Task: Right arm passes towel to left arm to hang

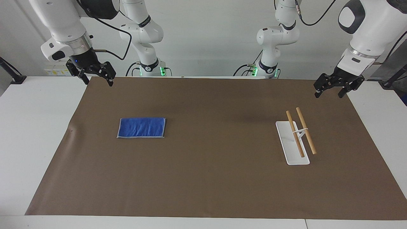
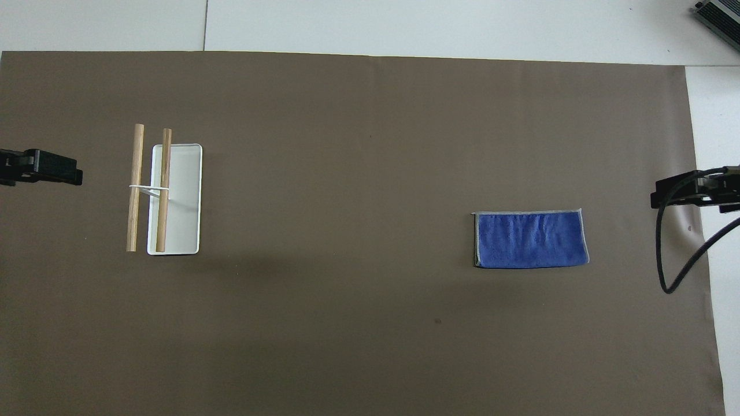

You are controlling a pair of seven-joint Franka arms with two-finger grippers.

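Observation:
The blue towel (image 1: 141, 127) lies flat on the brown mat toward the right arm's end of the table; it also shows in the overhead view (image 2: 530, 240). The rack (image 1: 292, 143) has a white base and two wooden rods (image 1: 302, 132) and stands toward the left arm's end; it shows in the overhead view too (image 2: 173, 199). My right gripper (image 1: 98, 77) hangs open and empty in the air over the mat's end edge, apart from the towel. My left gripper (image 1: 329, 90) hangs open and empty over the mat's other end edge, apart from the rack.
The brown mat (image 1: 203, 165) covers most of the white table (image 1: 31, 127). A loose black cable (image 2: 670, 254) loops down from the right arm's wrist. Both arm bases stand at the robots' edge of the table.

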